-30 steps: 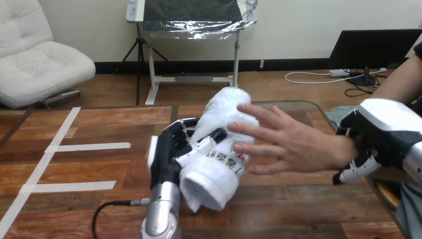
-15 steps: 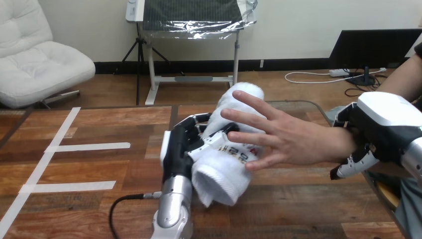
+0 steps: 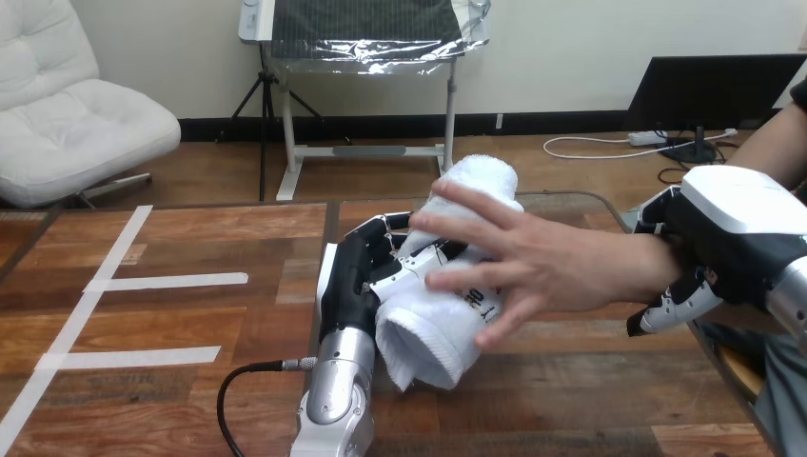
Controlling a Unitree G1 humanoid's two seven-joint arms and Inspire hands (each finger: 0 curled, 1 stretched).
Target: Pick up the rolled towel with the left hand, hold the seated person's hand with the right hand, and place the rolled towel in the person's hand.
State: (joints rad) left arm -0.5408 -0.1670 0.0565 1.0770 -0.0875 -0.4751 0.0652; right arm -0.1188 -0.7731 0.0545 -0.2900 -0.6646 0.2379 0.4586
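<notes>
My left hand has its fingers curled round the middle of the rolled towel, centre frame, tilted, with the person's hand spread across it. My right hand, at right, wraps the person's wrist. I judge the towel light, soft and compressible; a mid-roll grip should keep it rolled.

The head view looks from above and behind the robot's arms, forward and down across the brown wooden plank table. It sits close to the work. The left hand comes in from the bottom edge, and the white rolled terry towel that its fingers curl round lies at mid-frame. The right hand enters at the right edge, fingers curled under the person's wrist. The person's hand spreads over the towel, just right of the left fingers.
</notes>
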